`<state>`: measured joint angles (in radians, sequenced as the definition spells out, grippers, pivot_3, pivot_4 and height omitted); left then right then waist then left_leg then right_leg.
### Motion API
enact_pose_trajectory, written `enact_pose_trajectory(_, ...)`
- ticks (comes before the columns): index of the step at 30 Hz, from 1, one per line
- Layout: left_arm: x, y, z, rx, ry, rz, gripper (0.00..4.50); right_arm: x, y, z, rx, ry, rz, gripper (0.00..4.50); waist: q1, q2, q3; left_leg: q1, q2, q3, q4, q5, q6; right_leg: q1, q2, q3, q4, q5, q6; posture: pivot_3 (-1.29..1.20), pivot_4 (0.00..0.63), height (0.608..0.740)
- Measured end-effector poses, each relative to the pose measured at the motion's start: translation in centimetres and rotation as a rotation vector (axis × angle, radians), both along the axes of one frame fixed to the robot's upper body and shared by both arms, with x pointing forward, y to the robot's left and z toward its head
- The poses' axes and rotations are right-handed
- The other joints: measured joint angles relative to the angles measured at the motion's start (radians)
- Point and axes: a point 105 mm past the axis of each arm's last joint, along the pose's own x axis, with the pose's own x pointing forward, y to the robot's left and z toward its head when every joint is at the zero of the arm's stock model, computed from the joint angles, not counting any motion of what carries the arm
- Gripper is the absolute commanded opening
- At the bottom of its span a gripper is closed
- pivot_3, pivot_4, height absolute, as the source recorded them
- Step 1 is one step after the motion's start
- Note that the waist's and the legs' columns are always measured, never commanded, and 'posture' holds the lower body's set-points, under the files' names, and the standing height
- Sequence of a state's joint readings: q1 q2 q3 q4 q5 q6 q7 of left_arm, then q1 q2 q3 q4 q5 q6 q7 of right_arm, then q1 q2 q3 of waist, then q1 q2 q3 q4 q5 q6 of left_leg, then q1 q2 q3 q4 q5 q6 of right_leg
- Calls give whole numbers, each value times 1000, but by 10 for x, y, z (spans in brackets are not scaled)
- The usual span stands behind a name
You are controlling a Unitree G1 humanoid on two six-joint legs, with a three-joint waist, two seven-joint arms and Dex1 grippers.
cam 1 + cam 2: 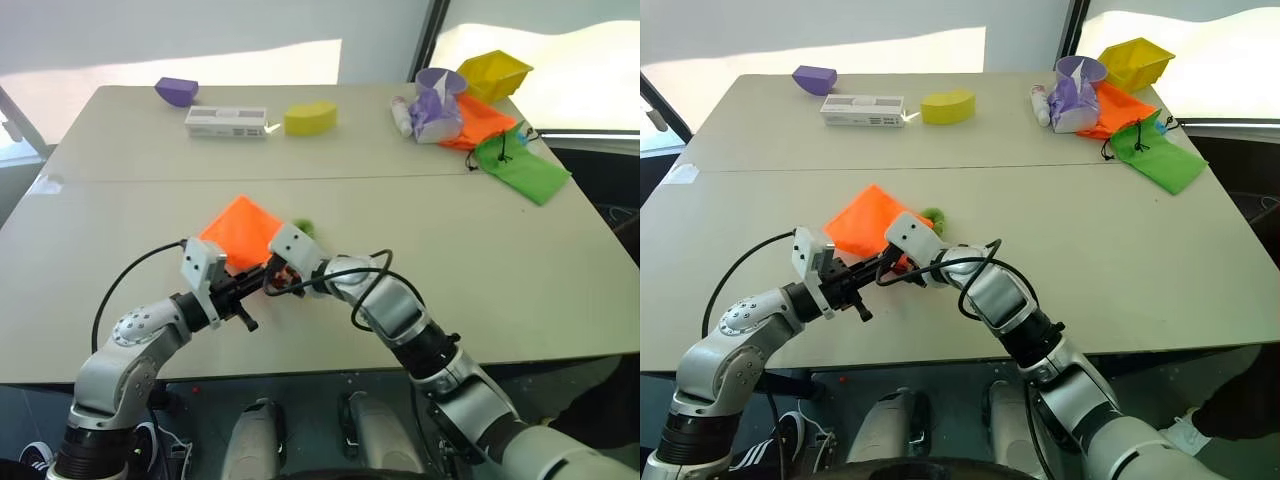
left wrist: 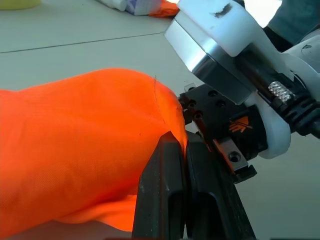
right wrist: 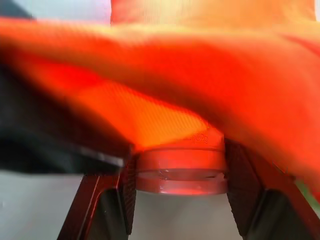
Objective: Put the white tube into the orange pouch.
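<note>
The orange pouch point(image 1: 240, 232) lies on the near half of the table, with a small green ring point(image 1: 303, 228) at its right corner. My left gripper point(image 1: 266, 281) is shut on the pouch's near edge point(image 2: 167, 125) and lifts the fabric a little. My right gripper point(image 1: 284, 276) meets it from the right, nose at the pouch's mouth. In the right wrist view its fingers point(image 3: 242, 185) are shut on the round end of the white tube point(image 3: 180, 172), which sits under the orange fabric point(image 3: 200, 75) and looks reddish there. The tube's body is hidden.
At the table's far side stand a purple block point(image 1: 176, 91), a white box point(image 1: 226, 122) and a yellow block point(image 1: 310, 118). Far right are a stubby white container point(image 1: 401, 115), a purple cup point(image 1: 437, 100), a yellow bin point(image 1: 494, 73), another orange pouch point(image 1: 482, 120) and a green pouch point(image 1: 522, 168).
</note>
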<state>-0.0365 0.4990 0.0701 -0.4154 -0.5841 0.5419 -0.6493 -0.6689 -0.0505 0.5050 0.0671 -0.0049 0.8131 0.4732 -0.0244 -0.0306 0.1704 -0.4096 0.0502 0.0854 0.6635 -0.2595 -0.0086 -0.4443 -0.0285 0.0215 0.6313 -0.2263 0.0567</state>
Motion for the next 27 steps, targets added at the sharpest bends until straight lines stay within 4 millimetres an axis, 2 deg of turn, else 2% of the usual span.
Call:
enact_pose_trajectory(5, 0, 1, -1, 7, -1, 7, 0, 5, 10, 0, 43, 16, -20, 1802, -11, 0, 0, 0, 0, -1, 0, 0, 0, 0, 0, 0, 0, 0, 0, 0, 150, 740)
enact_pose_trajectory(10, 0, 1, -1, 7, -1, 6, 0, 4, 9, -1, 54, 17, 4, 4224, -20, 0, 0, 0, 0, 0, 0, 0, 0, 0, -1, 0, 0, 0, 0, 0, 150, 740)
enact_pose_trajectory(11, 0, 0, -2, 7, 0, 4, 0, 3, 6, -1, 51, 14, 15, 4411, -20, 0, 0, 0, 0, 0, 0, 0, 0, 0, -1, 0, 0, 0, 0, 0, 150, 740)
enact_pose_trajectory(16, -3, 3, -6, 12, 15, 10, 0, -17, -16, 5, 38, -9, 109, 4411, -19, 0, 0, -1, 0, 0, -1, 0, 0, 0, -1, 0, -1, 0, 0, 0, 150, 740)
enact_pose_trajectory(23, -4, 4, -8, 20, 20, 8, 0, -26, -54, 11, -32, -64, 165, 4411, -19, 0, 0, 0, 0, -1, -1, 0, 0, 0, -1, 0, -1, 0, 0, 0, 150, 740)
enact_pose_trajectory(27, -10, 12, -10, 58, 35, -6, 0, -29, -79, 18, -21, -59, 202, 4411, -20, 0, 0, 0, 0, 0, -1, 0, 0, 0, -1, 0, -2, 0, 0, 0, 150, 740)
